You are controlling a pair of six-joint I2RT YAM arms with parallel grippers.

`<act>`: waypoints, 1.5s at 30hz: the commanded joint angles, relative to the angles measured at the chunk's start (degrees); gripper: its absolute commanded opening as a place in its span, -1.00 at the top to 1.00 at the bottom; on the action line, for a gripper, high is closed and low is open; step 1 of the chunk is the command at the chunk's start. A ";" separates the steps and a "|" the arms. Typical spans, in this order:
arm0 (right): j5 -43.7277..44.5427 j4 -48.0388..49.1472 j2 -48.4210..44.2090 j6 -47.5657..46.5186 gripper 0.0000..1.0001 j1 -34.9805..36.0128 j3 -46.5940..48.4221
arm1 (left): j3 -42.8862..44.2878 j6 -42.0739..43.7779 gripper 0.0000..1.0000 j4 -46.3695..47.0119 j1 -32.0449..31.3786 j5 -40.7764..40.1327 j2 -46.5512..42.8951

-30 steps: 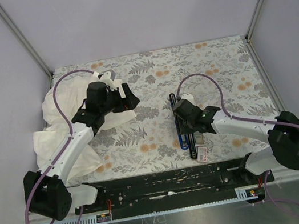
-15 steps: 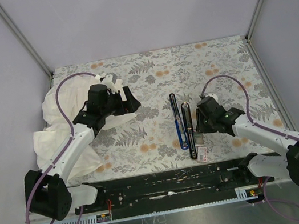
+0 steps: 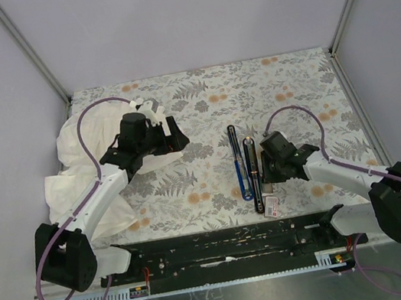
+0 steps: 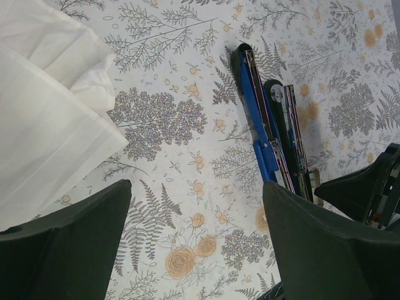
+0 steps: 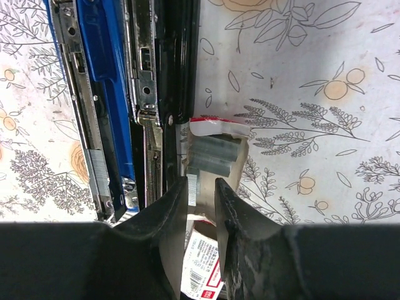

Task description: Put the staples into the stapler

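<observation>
Two staplers lie opened flat mid-table, a blue-and-black one and a black one side by side with the metal channels up; they also show in the left wrist view [image 4: 269,125] and the right wrist view [image 5: 125,94]. A short silvery strip [image 5: 97,169] sits in the blue-and-black one's channel. The staples box [image 3: 272,205], white with a red label, lies open just right of the black stapler's near end, with grey staples [image 5: 215,156] inside. My right gripper [image 5: 201,194] hangs over the box, jaws a narrow gap apart, a small staple strip [image 5: 193,187] beside its left finger. My left gripper [image 4: 197,237] is open and empty.
A large white cloth [image 3: 72,172] lies crumpled at the table's left, under my left arm, and shows in the left wrist view [image 4: 44,112]. The table has a floral cover [image 3: 289,80]. A black rail [image 3: 225,243] runs along the near edge.
My right gripper left the staplers, swung out to the right, then came back left and down over the staples box. The left arm barely moved.
</observation>
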 commanded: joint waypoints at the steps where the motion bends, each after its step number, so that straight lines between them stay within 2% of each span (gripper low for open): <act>1: -2.78 2.24 0.34 -0.14 0.41 -0.12 0.84 | 0.22 0.02 -0.70 2.31 0.49 0.54 0.42; 11: -4.71 3.36 1.50 0.55 0.45 -0.06 -0.35 | 0.39 -0.02 -0.70 2.14 0.49 0.52 0.56; 38: -3.27 3.77 3.77 1.19 0.50 1.58 -1.26 | 0.50 0.02 -0.70 1.96 0.42 0.14 0.61; 45: -3.02 2.88 0.84 2.12 0.63 1.63 -1.00 | 0.51 0.08 -0.70 1.94 0.47 0.08 0.41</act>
